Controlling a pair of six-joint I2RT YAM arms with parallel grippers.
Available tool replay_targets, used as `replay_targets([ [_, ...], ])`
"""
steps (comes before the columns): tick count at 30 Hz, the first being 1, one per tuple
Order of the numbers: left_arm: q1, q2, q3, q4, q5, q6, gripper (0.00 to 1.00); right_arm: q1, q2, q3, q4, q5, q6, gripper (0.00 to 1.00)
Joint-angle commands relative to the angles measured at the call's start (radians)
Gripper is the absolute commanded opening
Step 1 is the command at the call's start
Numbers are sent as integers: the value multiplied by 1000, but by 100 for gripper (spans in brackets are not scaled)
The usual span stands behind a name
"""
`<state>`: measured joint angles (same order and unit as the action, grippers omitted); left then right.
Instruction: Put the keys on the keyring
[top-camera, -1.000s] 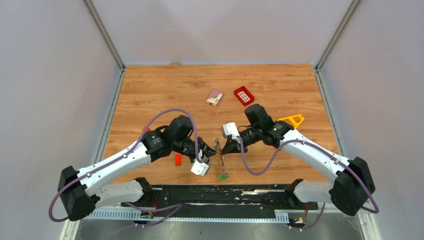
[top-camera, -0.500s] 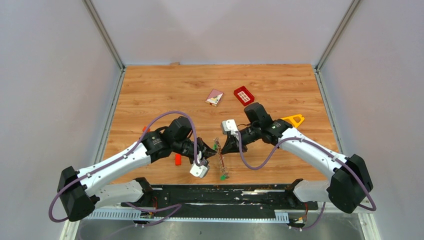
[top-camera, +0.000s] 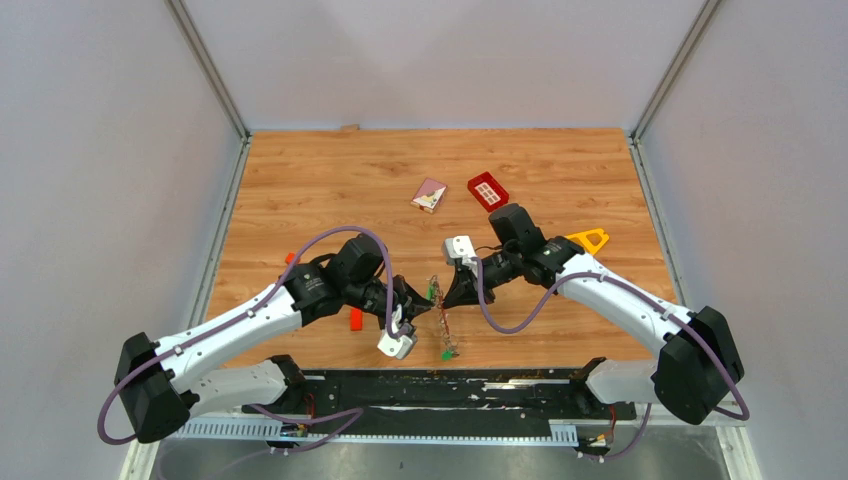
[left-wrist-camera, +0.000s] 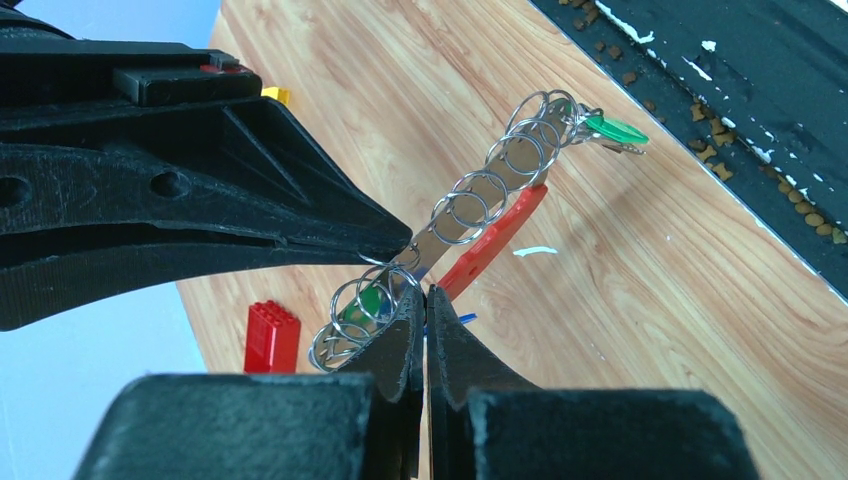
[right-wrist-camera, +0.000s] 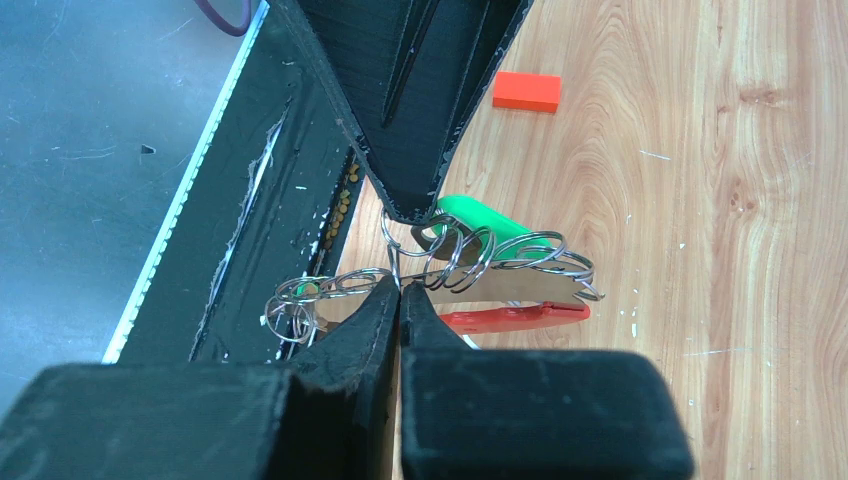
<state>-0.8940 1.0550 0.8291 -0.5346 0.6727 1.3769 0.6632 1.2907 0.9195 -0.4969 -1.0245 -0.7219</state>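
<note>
The left gripper (top-camera: 422, 306) and right gripper (top-camera: 447, 300), both closed tight, pinch the keyring (top-camera: 441, 324) between them. A green key (top-camera: 445, 354) is at its 6 o'clock end.

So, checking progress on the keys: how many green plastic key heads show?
2: one green head at the silver coiled keyring's free end, another behind its rings at the held end. More may be hidden.
</note>
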Motion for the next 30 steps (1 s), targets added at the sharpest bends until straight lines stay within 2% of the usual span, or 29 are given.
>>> replay_targets([
  [1,-12,-16,-16,-100,67,30,0,-26,-1,56,85,-26,5,0],
  [20,-15,-24,-28,-144,80,83,0,-50,-1,57,79,-60,5,0],
  [30,-45,0,-21,-172,39,112,0,-51,15,66,89,-62,36,0],
])
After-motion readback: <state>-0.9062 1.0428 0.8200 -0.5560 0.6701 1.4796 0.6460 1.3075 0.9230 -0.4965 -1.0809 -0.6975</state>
